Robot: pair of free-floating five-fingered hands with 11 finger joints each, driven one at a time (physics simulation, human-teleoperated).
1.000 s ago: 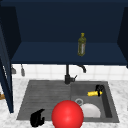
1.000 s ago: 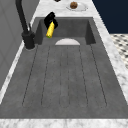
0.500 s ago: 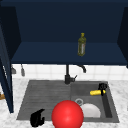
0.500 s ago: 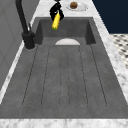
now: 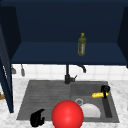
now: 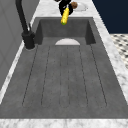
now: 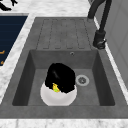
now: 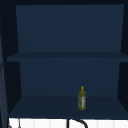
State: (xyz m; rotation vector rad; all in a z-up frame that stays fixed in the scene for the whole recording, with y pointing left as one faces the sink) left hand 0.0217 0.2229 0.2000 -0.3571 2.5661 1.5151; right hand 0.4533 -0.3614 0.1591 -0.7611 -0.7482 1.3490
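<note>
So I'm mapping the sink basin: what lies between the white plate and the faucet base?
In the right side view, the round drain lies on the basin floor between the white plate and the faucet base.

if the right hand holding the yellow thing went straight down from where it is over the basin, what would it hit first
Most likely the white plate on the sink floor: in the right side view the right hand, shut on the yellow object, hangs right above it. The height between them is unclear.
</note>
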